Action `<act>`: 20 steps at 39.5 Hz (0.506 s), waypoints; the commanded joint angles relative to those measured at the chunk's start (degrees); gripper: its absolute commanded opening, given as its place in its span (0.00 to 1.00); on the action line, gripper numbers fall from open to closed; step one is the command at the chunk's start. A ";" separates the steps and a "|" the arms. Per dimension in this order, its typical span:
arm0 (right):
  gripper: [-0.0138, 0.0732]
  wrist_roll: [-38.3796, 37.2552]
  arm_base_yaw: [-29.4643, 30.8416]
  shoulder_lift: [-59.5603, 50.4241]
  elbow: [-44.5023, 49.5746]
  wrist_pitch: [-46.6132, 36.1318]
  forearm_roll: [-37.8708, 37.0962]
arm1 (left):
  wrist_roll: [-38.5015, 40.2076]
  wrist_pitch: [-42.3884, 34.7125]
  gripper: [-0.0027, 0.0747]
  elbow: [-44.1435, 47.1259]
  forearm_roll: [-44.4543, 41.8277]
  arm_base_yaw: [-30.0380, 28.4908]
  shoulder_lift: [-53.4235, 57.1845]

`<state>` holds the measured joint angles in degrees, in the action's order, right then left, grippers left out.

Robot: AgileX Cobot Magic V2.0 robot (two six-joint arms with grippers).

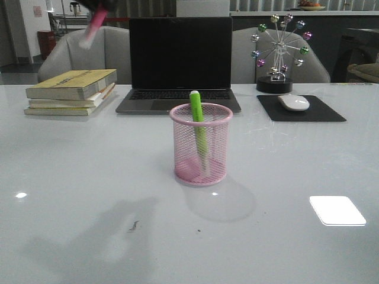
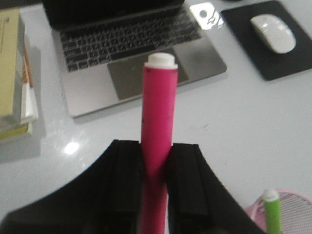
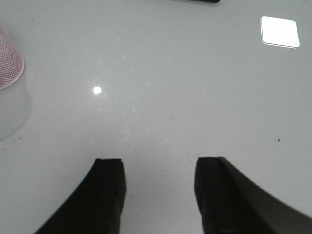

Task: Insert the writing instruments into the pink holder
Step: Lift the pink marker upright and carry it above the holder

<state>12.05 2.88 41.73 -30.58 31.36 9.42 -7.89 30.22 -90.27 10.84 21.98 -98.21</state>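
The pink holder (image 1: 201, 148) stands mid-table with the lime green marker (image 1: 196, 109) upright inside it, tip above the rim. High at the far left, over the books, the pink marker (image 1: 95, 26) hangs tilted and blurred. In the left wrist view my left gripper (image 2: 156, 148) is shut on that pink marker (image 2: 158, 102), whitish end pointing away; the holder (image 2: 295, 209) and the green marker (image 2: 272, 214) show at the corner. Well above bare table, my right gripper (image 3: 158, 163) is open and holds nothing, with the holder (image 3: 9, 63) off to one side.
Behind the holder is an open laptop (image 1: 180, 59). A stack of books (image 1: 71, 92) lies at the back left. At the back right, a white mouse (image 1: 294, 103) rests on a black pad (image 1: 323, 112) by a ferris-wheel ornament (image 1: 278, 50).
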 commanded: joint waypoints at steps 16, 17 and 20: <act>0.67 0.51 0.32 -0.33 -1.17 -3.47 -0.12 | -0.33 -49.09 0.16 20.66 5.63 18.35 9.28; 0.67 0.51 0.32 -0.33 -1.17 -3.47 -0.12 | -0.10 -52.00 0.16 22.05 6.22 19.08 9.28; 0.67 0.51 0.32 -0.33 -1.17 -3.41 -0.12 | 1.01 -63.48 0.16 27.29 8.29 21.95 9.04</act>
<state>12.05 2.88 41.73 -30.19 31.36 9.42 -8.19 -17.14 -65.55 16.84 41.40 -91.99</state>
